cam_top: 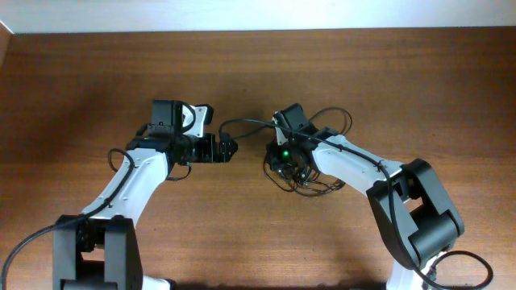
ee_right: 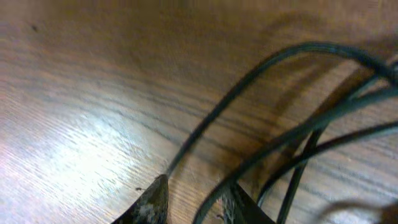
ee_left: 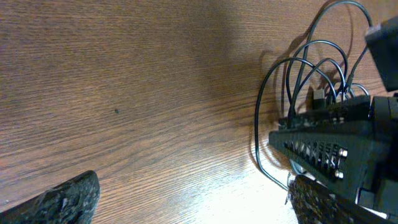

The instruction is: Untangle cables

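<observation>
The cables [cam_top: 313, 184] are thin black wires lying in tangled loops on the wooden table, right of centre. One loop [cam_top: 242, 122] reaches left toward my left gripper. My right gripper [cam_top: 282, 158] is down at the left edge of the tangle. In the right wrist view its fingertips [ee_right: 155, 199] stand a little apart, so the right gripper [ee_right: 196, 202] is open, and one cable [ee_right: 311, 47] runs loosely through the gap. My left gripper [cam_top: 229, 148] hovers just left of the tangle. Its wide-open fingers [ee_left: 62, 199] have only bare wood between them, and the cables [ee_left: 292, 68] arch at the right.
The brown wooden table [cam_top: 97, 72] stretches to a pale wall strip at the back. Both white arms reach in from the near edge, with thicker black cables of their own along them. The right gripper's black body [ee_left: 329, 146] sits close to my left gripper's right finger.
</observation>
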Controlling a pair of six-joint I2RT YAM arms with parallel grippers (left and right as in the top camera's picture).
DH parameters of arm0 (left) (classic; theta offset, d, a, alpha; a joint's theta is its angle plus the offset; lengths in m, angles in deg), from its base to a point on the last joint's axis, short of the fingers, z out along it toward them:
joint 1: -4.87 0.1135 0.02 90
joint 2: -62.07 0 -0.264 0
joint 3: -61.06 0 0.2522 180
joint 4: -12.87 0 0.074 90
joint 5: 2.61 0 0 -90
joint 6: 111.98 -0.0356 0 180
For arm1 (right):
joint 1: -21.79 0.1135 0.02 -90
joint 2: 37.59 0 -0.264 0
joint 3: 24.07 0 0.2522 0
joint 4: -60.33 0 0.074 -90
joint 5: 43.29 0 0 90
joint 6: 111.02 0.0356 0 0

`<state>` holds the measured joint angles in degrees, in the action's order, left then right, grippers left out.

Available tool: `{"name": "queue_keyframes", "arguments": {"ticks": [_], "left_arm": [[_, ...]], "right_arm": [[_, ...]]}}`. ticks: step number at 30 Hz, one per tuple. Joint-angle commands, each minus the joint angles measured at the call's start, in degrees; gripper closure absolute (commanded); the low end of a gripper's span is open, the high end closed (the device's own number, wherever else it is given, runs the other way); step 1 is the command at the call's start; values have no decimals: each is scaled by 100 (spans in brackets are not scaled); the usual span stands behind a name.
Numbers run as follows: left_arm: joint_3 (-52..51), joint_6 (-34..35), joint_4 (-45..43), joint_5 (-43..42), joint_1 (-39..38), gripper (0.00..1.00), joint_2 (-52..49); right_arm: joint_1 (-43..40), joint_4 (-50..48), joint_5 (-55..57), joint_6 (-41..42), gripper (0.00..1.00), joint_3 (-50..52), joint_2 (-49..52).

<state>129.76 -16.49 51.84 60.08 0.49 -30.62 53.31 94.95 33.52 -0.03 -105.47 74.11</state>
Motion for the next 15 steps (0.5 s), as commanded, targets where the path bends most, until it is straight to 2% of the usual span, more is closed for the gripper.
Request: {"name": "queue_keyframes", "arguments": {"ticks": [1, 2, 5, 10, 15], "left_arm": [[-52, 26, -9, 20, -13, 1, 87], [-52, 26, -9, 20, -13, 1, 87], [-52, 26, -9, 20, -13, 1, 87], [-52, 26, -9, 20, -13, 1, 87], [-52, 26, -9, 20, -13, 1, 87]], "right_arm": [[44, -50, -15, 267, 82, 24, -31], [44, 17, -13, 267, 96, 24, -31], [13, 289, -149, 267, 96, 7, -79], [-428, 551, -2835, 155, 96, -616, -925], [-951, 490, -4186, 160, 96, -1082, -1963]]}}
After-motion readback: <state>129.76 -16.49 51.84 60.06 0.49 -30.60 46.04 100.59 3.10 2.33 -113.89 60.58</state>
